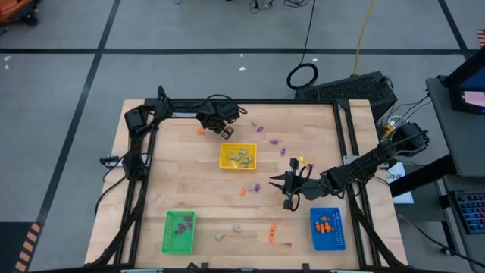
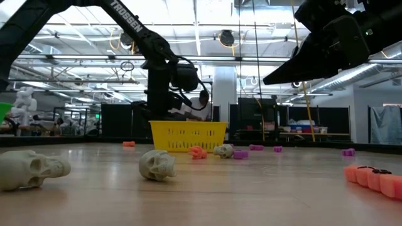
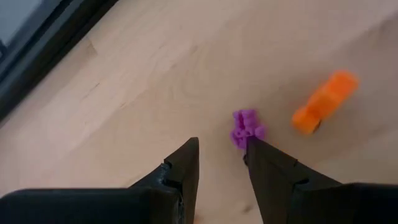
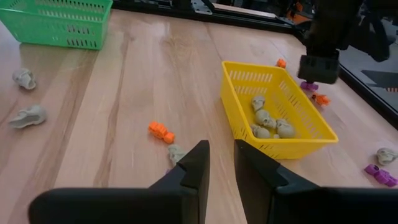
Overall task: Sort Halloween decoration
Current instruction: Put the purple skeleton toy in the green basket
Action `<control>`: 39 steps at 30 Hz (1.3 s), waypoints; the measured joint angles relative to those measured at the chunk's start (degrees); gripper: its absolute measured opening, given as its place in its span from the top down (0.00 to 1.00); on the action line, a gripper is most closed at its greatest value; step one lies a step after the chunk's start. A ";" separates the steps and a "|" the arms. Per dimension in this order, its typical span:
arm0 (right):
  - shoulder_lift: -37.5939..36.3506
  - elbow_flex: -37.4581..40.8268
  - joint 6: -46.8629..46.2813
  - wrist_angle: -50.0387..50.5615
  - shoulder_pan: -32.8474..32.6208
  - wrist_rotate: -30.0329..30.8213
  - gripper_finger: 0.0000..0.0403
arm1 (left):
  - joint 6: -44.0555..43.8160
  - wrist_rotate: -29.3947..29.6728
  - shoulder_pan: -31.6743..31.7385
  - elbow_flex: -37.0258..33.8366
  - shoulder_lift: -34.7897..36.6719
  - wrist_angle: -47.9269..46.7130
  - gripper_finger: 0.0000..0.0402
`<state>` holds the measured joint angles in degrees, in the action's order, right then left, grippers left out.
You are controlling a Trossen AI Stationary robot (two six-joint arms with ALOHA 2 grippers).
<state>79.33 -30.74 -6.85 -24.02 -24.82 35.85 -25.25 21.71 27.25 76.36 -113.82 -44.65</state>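
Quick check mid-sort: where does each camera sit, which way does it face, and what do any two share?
High: overhead, looking down; both arms, yellow tray.
Low: tabletop height, looking across at skulls; arms come in from above.
Left wrist: down past the open left gripper at a purple trinket.
Right wrist: past the empty right gripper across the table.
Shared: high, low and right wrist show the yellow tray.

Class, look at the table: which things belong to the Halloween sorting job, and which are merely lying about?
Part of the job:
orange trinkets
purple trinkets
beige skulls
yellow tray
green tray
blue tray

Just lying about:
coiled cable on the floor
black keyboard beyond the table
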 joint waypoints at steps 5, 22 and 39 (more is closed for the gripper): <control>0.00 0.00 0.48 0.06 0.09 0.03 0.85 | 10.01 -0.21 -0.11 0.66 2.51 -1.54 0.68; 0.00 0.00 0.46 0.08 1.64 0.03 0.85 | 4.34 -3.07 -1.62 -1.48 4.27 2.85 0.68; 0.00 0.02 0.19 0.26 1.49 -0.12 0.85 | -0.08 -2.38 -1.40 -6.00 4.26 6.79 0.47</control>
<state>79.33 -30.72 -6.66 -23.76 -23.33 35.73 -25.32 19.33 25.85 70.36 -109.56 -37.86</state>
